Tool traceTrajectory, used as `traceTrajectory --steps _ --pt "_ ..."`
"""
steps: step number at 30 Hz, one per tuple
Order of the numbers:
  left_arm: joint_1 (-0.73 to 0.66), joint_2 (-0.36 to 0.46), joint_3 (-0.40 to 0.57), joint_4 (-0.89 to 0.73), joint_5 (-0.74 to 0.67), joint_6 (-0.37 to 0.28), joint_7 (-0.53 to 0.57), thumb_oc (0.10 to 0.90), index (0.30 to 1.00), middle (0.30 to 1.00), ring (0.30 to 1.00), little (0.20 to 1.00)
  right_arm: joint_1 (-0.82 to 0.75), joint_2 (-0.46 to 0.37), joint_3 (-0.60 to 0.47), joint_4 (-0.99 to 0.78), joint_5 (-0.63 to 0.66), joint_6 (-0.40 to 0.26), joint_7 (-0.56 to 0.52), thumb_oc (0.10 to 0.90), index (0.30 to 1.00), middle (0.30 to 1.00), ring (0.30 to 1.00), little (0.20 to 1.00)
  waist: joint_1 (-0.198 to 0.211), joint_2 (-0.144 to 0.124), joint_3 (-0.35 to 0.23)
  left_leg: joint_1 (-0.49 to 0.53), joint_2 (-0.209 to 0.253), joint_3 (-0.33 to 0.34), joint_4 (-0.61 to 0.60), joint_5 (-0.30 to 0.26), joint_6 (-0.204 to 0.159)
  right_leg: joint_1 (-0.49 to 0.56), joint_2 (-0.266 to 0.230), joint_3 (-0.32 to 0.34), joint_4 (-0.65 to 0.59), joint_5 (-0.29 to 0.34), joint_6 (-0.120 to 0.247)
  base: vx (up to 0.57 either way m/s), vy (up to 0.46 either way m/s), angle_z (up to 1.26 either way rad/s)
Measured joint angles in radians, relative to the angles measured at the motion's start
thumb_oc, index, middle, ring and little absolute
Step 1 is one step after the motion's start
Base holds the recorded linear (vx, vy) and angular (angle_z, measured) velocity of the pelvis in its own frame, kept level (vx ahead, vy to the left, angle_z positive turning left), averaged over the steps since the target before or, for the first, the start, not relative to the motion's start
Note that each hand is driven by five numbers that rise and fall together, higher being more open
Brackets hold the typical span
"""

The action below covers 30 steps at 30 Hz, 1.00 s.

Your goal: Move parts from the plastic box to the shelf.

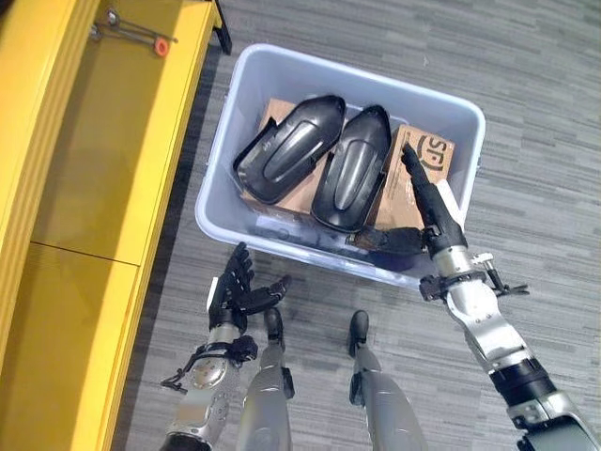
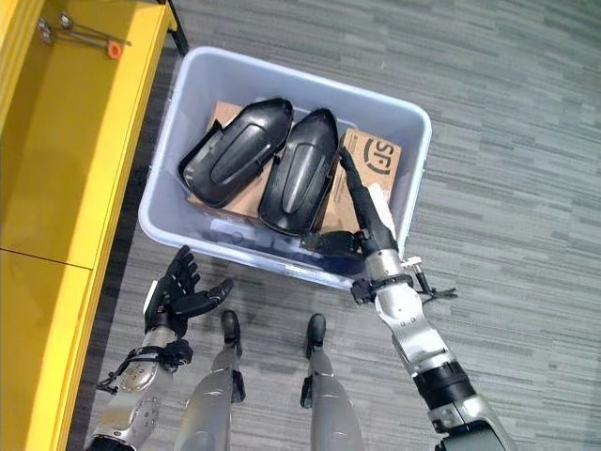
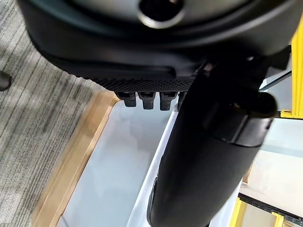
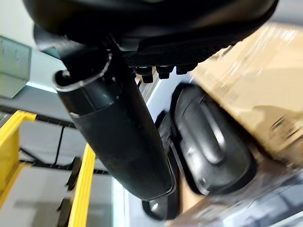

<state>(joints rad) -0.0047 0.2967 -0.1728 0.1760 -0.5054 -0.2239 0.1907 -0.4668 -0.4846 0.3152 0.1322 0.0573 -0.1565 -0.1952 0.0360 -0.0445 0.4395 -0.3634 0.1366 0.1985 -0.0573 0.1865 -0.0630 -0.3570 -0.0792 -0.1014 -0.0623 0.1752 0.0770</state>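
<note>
Two black moulded parts (image 1: 315,160) lie on cardboard cartons (image 1: 420,174) inside the plastic box (image 1: 451,113); none is on the yellow shelf (image 1: 89,169) (transfer not begun). Right hand (image 1: 427,202) reaches in, fingers straight; left hand (image 1: 239,287) relaxed, empty.

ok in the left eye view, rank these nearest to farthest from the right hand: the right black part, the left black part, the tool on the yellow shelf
1. Right black part: in the plastic box, just left of the right hand, which reaches over the box's near right corner.
2. Left black part: beside the first, further left in the box.
3. Tool: on the yellow shelf, far upper left, outside the box.
</note>
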Motion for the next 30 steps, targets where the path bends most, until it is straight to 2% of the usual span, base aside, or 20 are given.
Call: traceTrajectory --steps 3,9,15,21,30 --pt "-0.008 -0.001 -0.002 0.001 0.000 -0.020 0.019 0.900 1.000 1.000 1.000 1.000 -0.070 0.024 0.032 0.013 -0.032 0.014 -0.005 0.900 1.000 1.000 1.000 1.000 0.015 -0.009 0.013 -0.005 0.000 0.025 0.000 0.000 0.000 -0.023 -0.001 0.024 0.010 0.004 -0.004 0.00 -0.016 -0.21" --pt "-0.014 0.001 -0.002 0.003 0.000 -0.023 0.034 0.900 1.000 1.000 1.000 1.000 -0.091 0.056 0.035 0.081 -0.098 0.034 -0.035 0.900 1.000 1.000 1.000 1.000 0.024 -0.017 0.018 -0.008 -0.001 0.028 -0.002 0.000 0.000 -0.027 -0.001 0.035 0.010 0.004 -0.004 0.00 -0.002 -0.01" --pt "-0.026 0.000 0.001 0.009 0.000 -0.025 0.058 0.900 1.000 1.000 1.000 1.000 -0.093 0.076 0.035 0.115 -0.136 0.064 -0.073 0.900 1.000 1.000 1.000 1.000 0.025 -0.012 0.024 -0.025 -0.001 0.027 -0.002 0.002 0.001 -0.043 -0.001 0.035 0.009 0.007 -0.006 0.00 0.000 0.00" --pt "-0.046 0.000 -0.003 0.014 0.001 -0.018 0.069 0.900 1.000 1.000 1.000 1.000 -0.095 0.095 0.038 0.114 -0.179 0.068 -0.084 0.900 1.000 1.000 1.000 1.000 0.034 -0.001 0.030 -0.025 -0.001 0.025 -0.002 0.002 0.001 -0.043 -0.001 0.034 0.010 0.007 -0.006 0.00 0.000 0.00" --pt "-0.061 0.001 -0.014 0.016 0.001 -0.020 0.086 0.900 1.000 1.000 1.000 1.000 -0.127 0.102 0.043 0.159 -0.215 0.087 -0.126 0.900 1.000 1.000 1.000 1.000 0.049 0.001 0.032 -0.049 -0.002 0.020 -0.001 0.006 0.002 -0.063 -0.001 0.032 0.009 0.010 -0.007 0.00 0.000 0.00"
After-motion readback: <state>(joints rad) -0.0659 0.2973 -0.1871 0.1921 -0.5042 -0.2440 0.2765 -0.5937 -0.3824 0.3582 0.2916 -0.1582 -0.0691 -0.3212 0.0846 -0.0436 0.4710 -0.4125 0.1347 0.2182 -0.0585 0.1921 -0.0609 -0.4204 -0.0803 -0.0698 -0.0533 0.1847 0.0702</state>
